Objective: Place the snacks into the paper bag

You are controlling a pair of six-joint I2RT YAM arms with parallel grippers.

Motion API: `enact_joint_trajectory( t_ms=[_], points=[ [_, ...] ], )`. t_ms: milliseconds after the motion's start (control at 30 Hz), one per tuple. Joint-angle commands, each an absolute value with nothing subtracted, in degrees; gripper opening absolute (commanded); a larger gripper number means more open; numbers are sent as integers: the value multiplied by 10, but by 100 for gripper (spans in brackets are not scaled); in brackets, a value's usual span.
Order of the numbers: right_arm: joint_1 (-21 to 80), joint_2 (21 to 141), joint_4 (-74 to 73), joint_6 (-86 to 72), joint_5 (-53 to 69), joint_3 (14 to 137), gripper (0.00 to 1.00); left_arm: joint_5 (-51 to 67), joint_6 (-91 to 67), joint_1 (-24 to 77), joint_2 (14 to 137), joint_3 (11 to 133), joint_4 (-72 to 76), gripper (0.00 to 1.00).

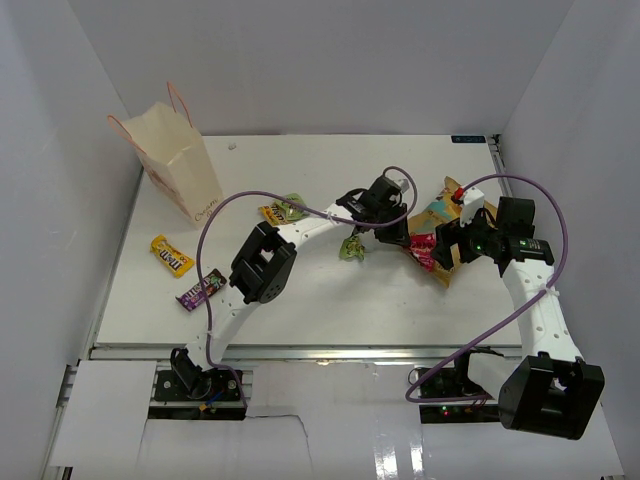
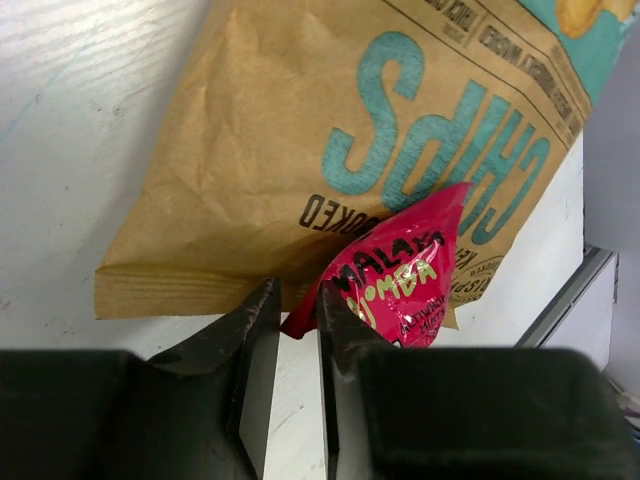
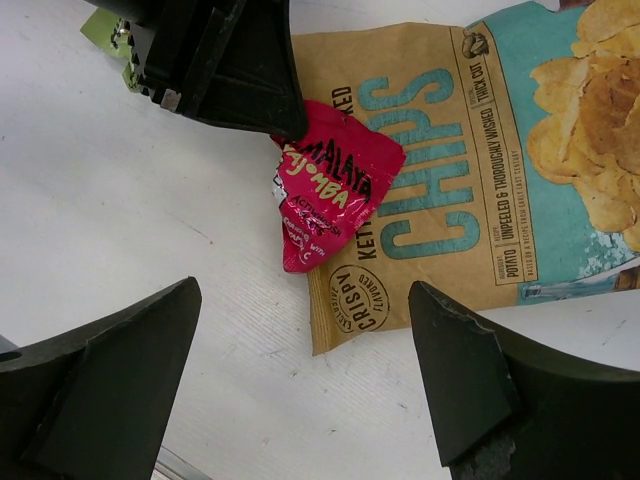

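Paper bag [image 1: 178, 165] stands upright at the far-left corner of the table [image 1: 300, 320]. How far its mouth is open is hard to judge from above.

Yellow packet [image 1: 172, 256] and purple packet [image 1: 200, 290] lie loose near the left edge. Green packet [image 1: 352, 248] sits mid-table under the outstretched left arm.

Left gripper [image 2: 297, 310] is closing on one corner of the red packet [image 2: 400, 280], which overlaps the chip bag [image 3: 470, 200].

The bag lies well away to the left and back of this grip. That looks like a long carry, though towards the left arm's own side.

Right gripper [image 3: 302, 290] hangs spread wide above the chip bag's near edge, holding nothing.

From overhead both wrists cover much of the chip bag.
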State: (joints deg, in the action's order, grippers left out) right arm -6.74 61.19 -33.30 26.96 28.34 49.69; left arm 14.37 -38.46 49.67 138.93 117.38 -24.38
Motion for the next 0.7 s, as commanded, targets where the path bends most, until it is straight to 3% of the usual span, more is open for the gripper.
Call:
enact_joint_trajectory(
  t_ms=[0, 200, 333, 667],
  points=[
    [-69, 611, -325, 261, 299, 497, 90, 160, -371, 504, 1381, 1203, -231, 30],
    [-70, 610, -326, 261, 301, 497, 90, 179, -370, 501, 1348, 1180, -189, 0],
    [-70, 605, -328, 268, 299, 496, 91, 161, -368, 483, 1277, 1089, -172, 0],
    [-70, 600, -324, 286, 332, 497, 91, 42, -316, 329, 936, 862, -193, 0]
  ],
)
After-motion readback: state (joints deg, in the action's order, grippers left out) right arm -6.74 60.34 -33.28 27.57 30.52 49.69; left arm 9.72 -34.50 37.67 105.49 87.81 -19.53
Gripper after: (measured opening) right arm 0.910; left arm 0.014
